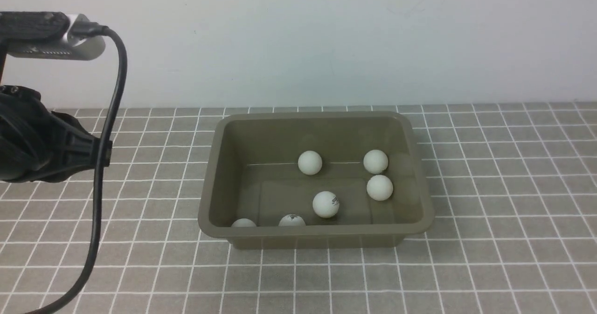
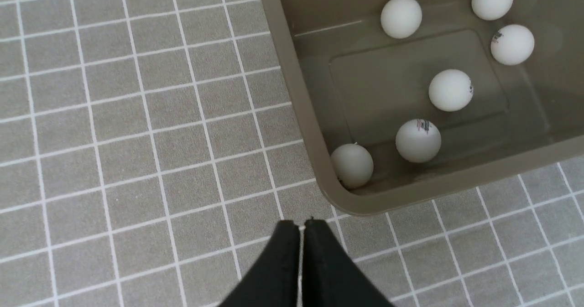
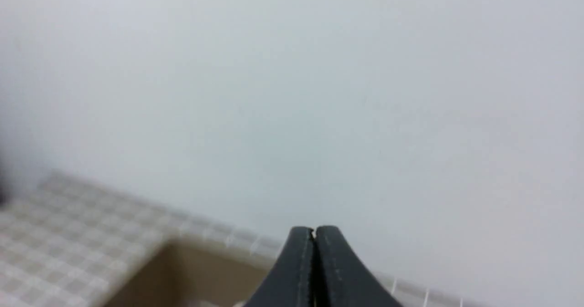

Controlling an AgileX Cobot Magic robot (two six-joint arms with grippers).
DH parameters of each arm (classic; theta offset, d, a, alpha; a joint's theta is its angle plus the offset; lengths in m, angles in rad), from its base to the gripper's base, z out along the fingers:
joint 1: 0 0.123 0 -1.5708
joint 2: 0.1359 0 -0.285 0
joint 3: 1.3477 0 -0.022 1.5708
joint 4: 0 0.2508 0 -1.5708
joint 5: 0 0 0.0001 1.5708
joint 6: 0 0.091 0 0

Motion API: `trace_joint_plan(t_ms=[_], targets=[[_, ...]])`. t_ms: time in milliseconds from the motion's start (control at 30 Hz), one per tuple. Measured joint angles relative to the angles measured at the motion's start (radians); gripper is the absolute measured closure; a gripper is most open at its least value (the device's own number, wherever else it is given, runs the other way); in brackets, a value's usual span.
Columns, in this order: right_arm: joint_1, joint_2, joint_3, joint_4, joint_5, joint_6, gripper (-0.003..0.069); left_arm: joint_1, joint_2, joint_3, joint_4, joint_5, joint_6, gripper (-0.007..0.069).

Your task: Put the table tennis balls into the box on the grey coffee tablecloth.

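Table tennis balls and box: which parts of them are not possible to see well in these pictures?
- Front view: two table tennis balls by the near wall are half hidden behind the rim of the box.
- Left wrist view: the box runs off the picture's edge.
- Right wrist view: blurred; the right gripper covers part of the box, no balls recognisable.

Six matte white table tennis balls (image 1: 325,204) lie inside the shallow olive-green box (image 1: 313,232), which sits flat on the grey coffee tablecloth (image 1: 494,248). Two hug the near wall at the left (half hidden by the rim). One sits mid-floor showing a dark logo, and two are toward the right, one at the far middle.
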Motion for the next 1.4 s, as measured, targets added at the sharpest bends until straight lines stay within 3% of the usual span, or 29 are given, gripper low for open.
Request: trace_joint_plan(t_ms=[167,367,600,967,1400], targets=[[0.000,-0.342,0.298,0.000,-0.127,0.052,0.0672,0.000,0.000,0.000,-0.053,-0.036,0.024,0.0629],[0.000,-0.529,0.385,-0.019,-0.141,0.071,0.0672,0.000,-0.001,0.000,-0.087,-0.027,0.072,0.0629],[0.000,-0.547,0.388,-0.020,-0.140,0.077,0.0672,0.000,-0.125,0.067,-0.107,0.050,0.167,0.0629],[0.000,-0.547,0.388,-0.020,-0.072,0.078,0.0672,0.000,-0.615,0.329,-0.142,-0.048,0.208,0.0629],[0.000,-0.547,0.388,-0.020,-0.071,0.079,0.0672,0.000,-0.819,0.369,-0.183,0.134,0.223,0.0629]])
